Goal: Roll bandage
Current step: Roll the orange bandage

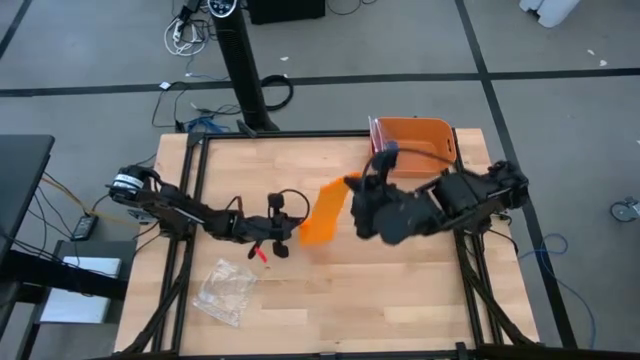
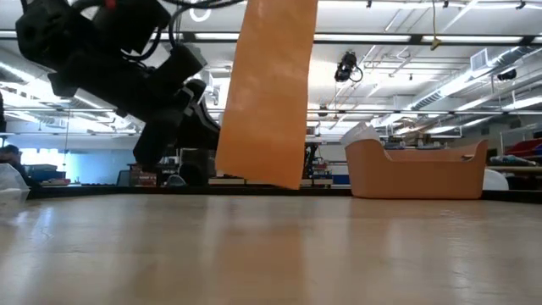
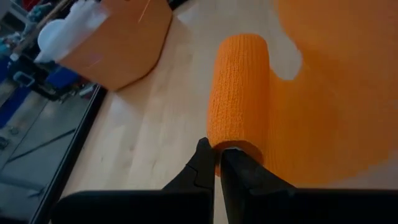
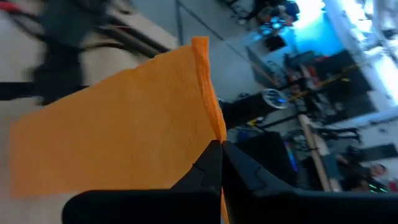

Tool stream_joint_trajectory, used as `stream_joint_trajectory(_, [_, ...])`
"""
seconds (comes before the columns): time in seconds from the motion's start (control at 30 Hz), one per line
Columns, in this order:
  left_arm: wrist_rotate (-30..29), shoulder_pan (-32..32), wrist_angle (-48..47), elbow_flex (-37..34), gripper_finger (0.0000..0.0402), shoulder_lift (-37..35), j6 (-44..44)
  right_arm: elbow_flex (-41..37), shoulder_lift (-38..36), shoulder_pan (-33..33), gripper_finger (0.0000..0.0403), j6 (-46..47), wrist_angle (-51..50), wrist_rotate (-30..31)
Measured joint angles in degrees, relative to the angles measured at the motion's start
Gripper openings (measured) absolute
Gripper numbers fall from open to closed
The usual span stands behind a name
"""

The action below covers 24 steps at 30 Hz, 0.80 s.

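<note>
The bandage is a bright orange strip (image 1: 322,215) that runs slanting from my right gripper (image 1: 352,185) down to my left gripper (image 1: 290,237) at the table's middle. In the low view the strip (image 2: 269,93) hangs flat, and its upper end leaves the picture. Its lower end is wound into a short roll (image 3: 239,93). My left gripper (image 3: 219,167) is shut on that roll. My right gripper (image 4: 219,152) is shut on the strip's upper end. My left gripper pinches the roll at its near end face (image 3: 231,148) between its two fingers. The fingers lie along the roll's axis and come level from the table's left. The roll points away from the fingers, with the unwound strip (image 3: 336,93) leaving its side. My right gripper pinches the strip's upper end at its edge (image 4: 210,127) between its two fingers, coming from the table's right. The strip is lifted clear there and spreads flat and fairly taut down and away from the fingers (image 4: 118,124). Whether it holds one layer or several, I cannot tell.
A rigid orange bin (image 1: 415,140) stands at the far right, behind my right arm; it also shows in the low view (image 2: 415,169). A crinkled clear plastic bag (image 1: 225,290) lies near the front left. Bare wooden table top (image 1: 400,290) lies at the near side.
</note>
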Motion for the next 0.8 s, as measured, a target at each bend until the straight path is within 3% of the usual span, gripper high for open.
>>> stream_joint_trajectory(0.3, [-4.23, -5.30, 1.02, 0.17, 0.0014, 0.00, -0.23, 7.65, -0.04, -3.72, 0.0000, -6.57, 1.78, 1.47])
stream_joint_trajectory(0.6, [-9.25, -9.72, 2.38, 0.19, 0.0014, 0.00, 0.11, 7.82, 0.01, -7.58, 0.0000, -12.11, 4.73, 1.44])
stream_joint_trajectory(0.8, [-11.43, -9.96, -1.95, 0.00, 0.0014, 0.00, -1.76, 8.42, -0.03, -8.38, 0.0000, -13.95, 6.61, 1.44])
